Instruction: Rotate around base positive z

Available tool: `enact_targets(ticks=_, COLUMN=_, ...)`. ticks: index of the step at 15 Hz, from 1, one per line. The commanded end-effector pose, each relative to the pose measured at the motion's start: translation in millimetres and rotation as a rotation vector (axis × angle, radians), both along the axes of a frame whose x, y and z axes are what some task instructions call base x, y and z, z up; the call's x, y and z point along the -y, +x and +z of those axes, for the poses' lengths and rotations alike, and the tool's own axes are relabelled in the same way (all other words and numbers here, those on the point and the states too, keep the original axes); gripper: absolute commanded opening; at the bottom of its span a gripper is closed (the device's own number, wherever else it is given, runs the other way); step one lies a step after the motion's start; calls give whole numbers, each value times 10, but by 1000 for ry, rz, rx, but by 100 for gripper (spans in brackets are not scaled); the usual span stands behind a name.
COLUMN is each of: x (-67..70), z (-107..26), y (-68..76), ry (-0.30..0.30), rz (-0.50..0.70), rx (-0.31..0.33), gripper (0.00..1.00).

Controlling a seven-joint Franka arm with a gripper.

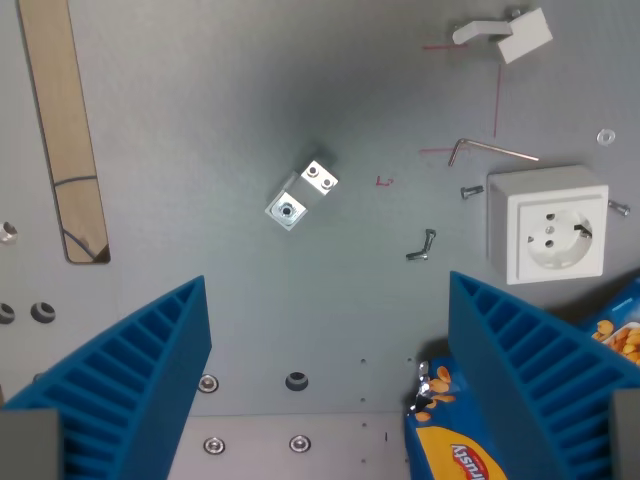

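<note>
The wrist view looks straight down on a grey table (200,120). The claw (330,370) fills the bottom of the picture with its two blue ribbed fingers (140,370), one at the wrist view's left and one at the wrist view's right. They stand wide apart, with bare table showing between them, and they hold nothing.

A small metal block (302,194) lies on the table above the gap between the fingers, a little left of centre. It is turned at an angle, with two screw heads on its upper face and one hole on its lower face. It is apart from both fingers.

At the wrist view's right sits a white socket (548,224), with a small screw on each side of it. An Allen key (492,150) lies just above the socket, and a small bent metal piece (423,246) lies to its left. Thin red lines are drawn on the table near the key. A white clip (510,33) lies near the top right corner.

A wooden strip (66,130) runs down the left side. A blue and yellow snack bag (455,430) lies at the bottom right, partly hidden behind the right finger. Bolt heads and holes dot the table near the bottom edge.
</note>
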State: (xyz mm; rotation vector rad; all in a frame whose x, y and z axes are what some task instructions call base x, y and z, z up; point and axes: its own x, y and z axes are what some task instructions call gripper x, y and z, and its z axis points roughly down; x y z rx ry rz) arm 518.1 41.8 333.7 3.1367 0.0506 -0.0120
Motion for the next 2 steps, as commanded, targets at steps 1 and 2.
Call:
enact_targets(ticks=1, x=5, z=19, y=-1, ry=-2, rz=170, rx=5, gripper=100)
enact_targets(ticks=2, x=5, z=19, y=-1, ry=-2, rz=183, rx=5, gripper=100)
